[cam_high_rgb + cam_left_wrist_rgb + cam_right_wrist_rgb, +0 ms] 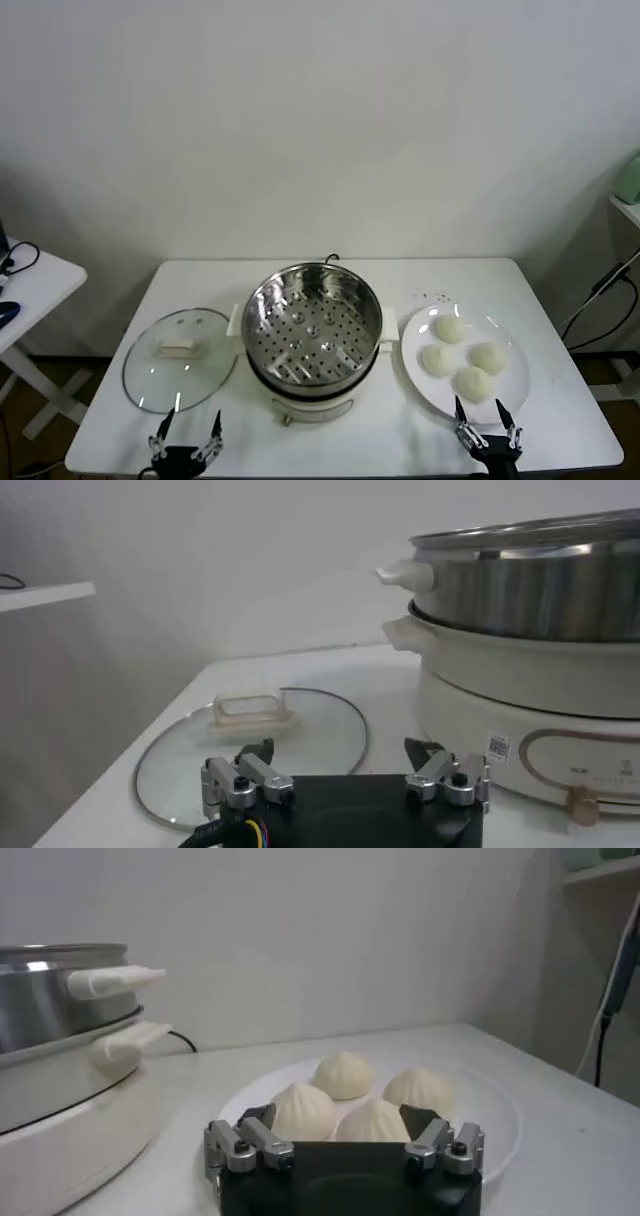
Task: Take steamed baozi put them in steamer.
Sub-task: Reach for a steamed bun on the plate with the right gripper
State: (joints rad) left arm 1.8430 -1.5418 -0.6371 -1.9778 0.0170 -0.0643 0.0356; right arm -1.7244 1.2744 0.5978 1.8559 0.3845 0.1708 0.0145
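Right claw [486,413] gapes released before four baozi [472,383] (round, no long axis); left claw [187,427] likewise.

baozi [449,327] x4 | steamer [312,325] x1 | glass lid [180,358] x1 | plate [516,382] x1 | table [560,400] x1

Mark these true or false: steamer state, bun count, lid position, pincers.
1. The round stainless-steel steamer pot already holds a bun. False: its perforated bottom is bare.
2. Four cream-white round buns sit on the white round plate. True.
3. The flat glass lid covers the steamer. False: it lies on the white table, on the robot's left of the pot.
4. The right pincer is open at the plate's near edge, holding nothing. True.
5. The left pincer grips the lid handle. False: it is open, short of the lid.
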